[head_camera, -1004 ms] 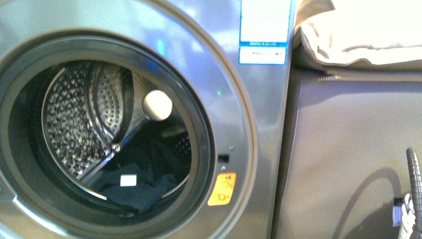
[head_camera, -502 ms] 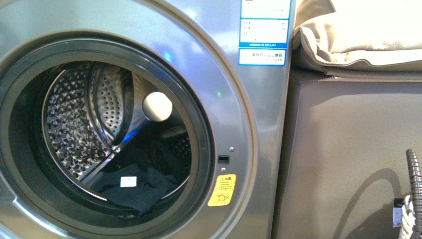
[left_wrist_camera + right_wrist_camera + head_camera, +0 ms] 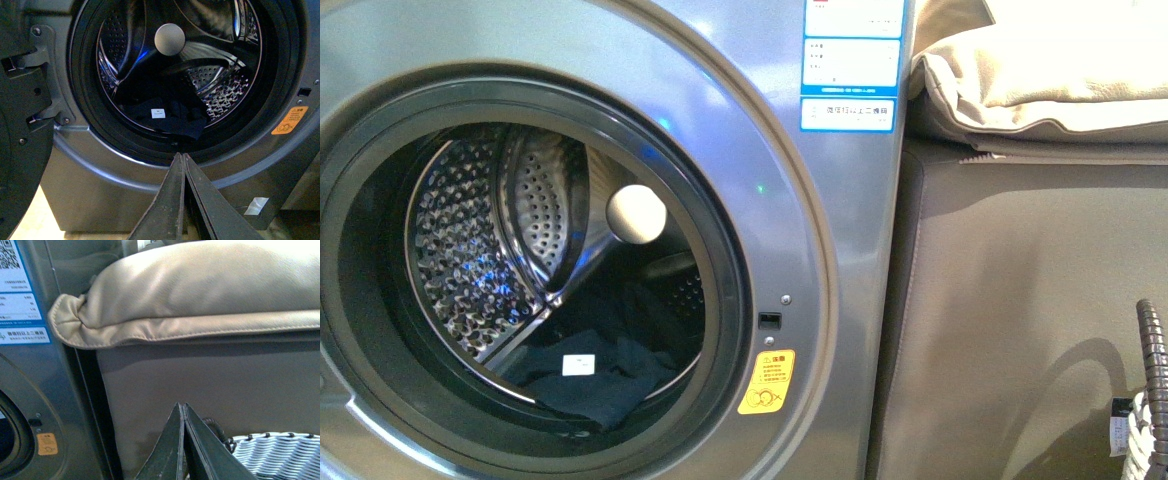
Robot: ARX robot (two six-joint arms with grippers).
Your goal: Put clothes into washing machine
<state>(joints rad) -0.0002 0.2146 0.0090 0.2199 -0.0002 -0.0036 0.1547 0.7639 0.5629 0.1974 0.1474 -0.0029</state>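
The silver-grey washing machine fills the left of the front view, its black-rimmed porthole uncovered and the perforated drum showing. Dark navy clothes with a small white label lie at the bottom of the drum; they also show in the left wrist view as clothes. My left gripper is shut and empty, held outside the machine just below the porthole rim. My right gripper is shut and empty, in front of the grey-brown cabinet beside the machine. Neither arm shows in the front view.
The machine's open door stands at one side of the left wrist view. A grey-brown cabinet stands right of the machine with a beige cushion on top. A woven basket with a dark handle sits low at the right.
The picture has barely shifted; the stickers sit in practically the same place in frame. The clothes lie unmoved in the drum.
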